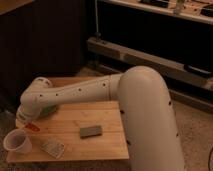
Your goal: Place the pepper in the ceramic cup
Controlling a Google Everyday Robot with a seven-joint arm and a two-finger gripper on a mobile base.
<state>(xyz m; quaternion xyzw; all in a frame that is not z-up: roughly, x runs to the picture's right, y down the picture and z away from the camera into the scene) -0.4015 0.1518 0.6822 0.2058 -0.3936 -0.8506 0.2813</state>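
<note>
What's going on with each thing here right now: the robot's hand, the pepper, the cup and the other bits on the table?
Gripper: raised over the table's left end, just above and right of the cup.
Pepper: at the gripper's tip, not in the cup.
Cup: upright, nothing seen inside.
Grey block: lying flat, untouched.
Flat packet: lying by the front edge.
Green object: partly hidden behind the arm.
</note>
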